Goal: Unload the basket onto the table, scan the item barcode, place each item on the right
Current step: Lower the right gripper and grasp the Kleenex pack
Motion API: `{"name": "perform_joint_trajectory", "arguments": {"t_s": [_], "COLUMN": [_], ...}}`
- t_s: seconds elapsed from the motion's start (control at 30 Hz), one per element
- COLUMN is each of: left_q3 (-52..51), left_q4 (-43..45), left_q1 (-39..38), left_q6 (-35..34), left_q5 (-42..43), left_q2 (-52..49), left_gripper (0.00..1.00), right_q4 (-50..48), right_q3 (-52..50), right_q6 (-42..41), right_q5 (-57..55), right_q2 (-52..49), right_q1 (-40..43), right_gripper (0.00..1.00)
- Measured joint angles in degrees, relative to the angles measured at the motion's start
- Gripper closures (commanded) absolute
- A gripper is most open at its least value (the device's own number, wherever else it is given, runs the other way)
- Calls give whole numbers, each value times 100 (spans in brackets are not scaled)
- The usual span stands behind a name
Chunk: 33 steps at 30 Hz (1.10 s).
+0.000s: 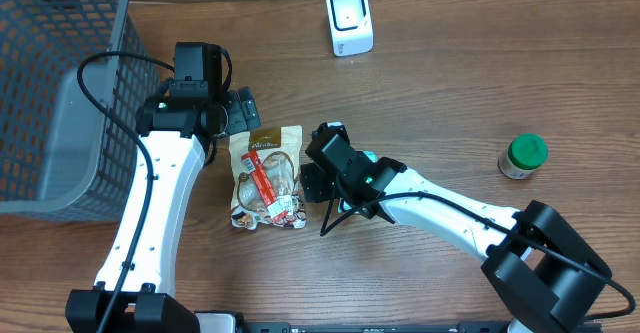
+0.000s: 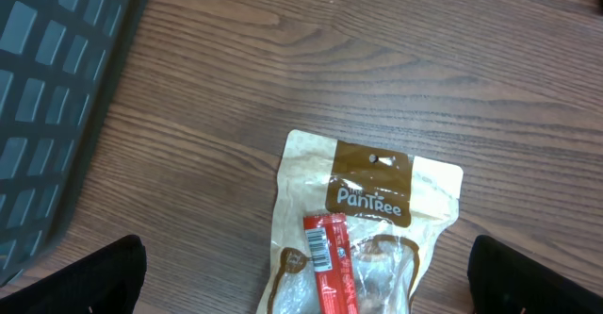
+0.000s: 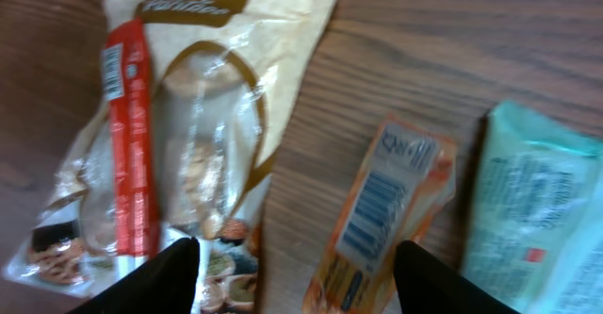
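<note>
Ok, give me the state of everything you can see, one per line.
Snack bag: lying flat, barcode up.
Orange packet: lying flat, barcode up.
Teal packet: lying flat.
Scanner: upright.
Jar: upright, lid on.
Basket: upright.
Left claw: open, above the snack bag.
Right claw: open, holding nothing.

My left arm (image 1: pixel 150 208) and right arm (image 1: pixel 445 211) are white shells with black joints. A black cable (image 1: pixel 108 98) loops behind the left pincer (image 2: pixel 311 276), whose fingertips (image 2: pixel 104 276) are matte black.
</note>
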State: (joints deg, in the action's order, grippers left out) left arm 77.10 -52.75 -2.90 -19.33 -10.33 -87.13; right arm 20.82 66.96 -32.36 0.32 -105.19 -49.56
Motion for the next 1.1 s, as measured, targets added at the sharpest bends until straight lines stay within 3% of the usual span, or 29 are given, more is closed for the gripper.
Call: {"name": "perform_joint_trajectory", "arguments": {"t_s": [0.8, 1.1], "left_q3": [0, 0], "left_q4": [0, 0], "left_q1": [0, 0], "left_q6": [2, 2], "left_q5": [0, 0], "left_q2": [2, 0], "left_gripper": [0, 1], "right_q4": [-199, -221], "right_q3": [0, 0], "right_q6": [-44, -46], "right_q5": [638, -48], "right_q2": [0, 0], "right_q1": [-4, -4], "right_gripper": [33, 40]}}
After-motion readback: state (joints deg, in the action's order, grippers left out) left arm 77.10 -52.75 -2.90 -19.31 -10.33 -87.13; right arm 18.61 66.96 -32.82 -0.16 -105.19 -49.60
